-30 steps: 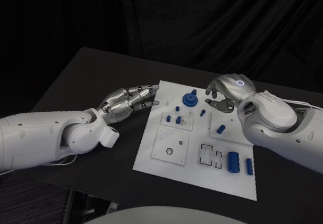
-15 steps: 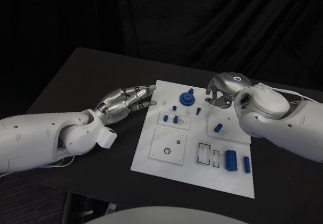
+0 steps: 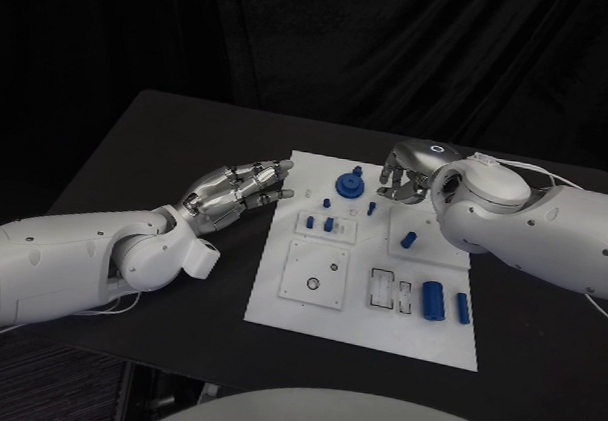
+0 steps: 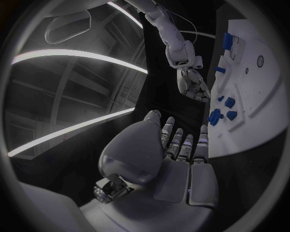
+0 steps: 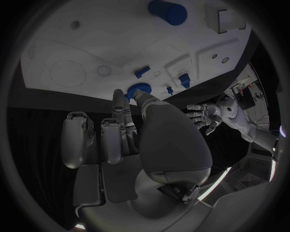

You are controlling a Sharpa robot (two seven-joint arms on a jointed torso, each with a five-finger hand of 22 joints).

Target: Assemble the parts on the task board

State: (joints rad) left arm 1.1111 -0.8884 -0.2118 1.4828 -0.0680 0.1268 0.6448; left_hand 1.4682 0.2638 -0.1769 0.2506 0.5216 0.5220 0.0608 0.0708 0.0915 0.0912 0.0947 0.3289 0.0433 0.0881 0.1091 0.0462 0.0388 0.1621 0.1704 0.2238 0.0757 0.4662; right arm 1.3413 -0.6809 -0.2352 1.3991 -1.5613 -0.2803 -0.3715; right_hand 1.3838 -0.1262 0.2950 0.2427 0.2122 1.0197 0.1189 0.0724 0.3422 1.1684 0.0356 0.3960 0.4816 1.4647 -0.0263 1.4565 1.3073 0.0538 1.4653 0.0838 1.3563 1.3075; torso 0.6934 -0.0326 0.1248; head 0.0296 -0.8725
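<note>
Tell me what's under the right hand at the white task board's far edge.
The right hand hovers over the white task board, beside the round blue part. Its curled fingers hide anything directly beneath them.

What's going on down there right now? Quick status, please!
Left hand open beside task board. Right hand at board's far edge, near round blue part; grip unclear. Nothing in the way.
</note>
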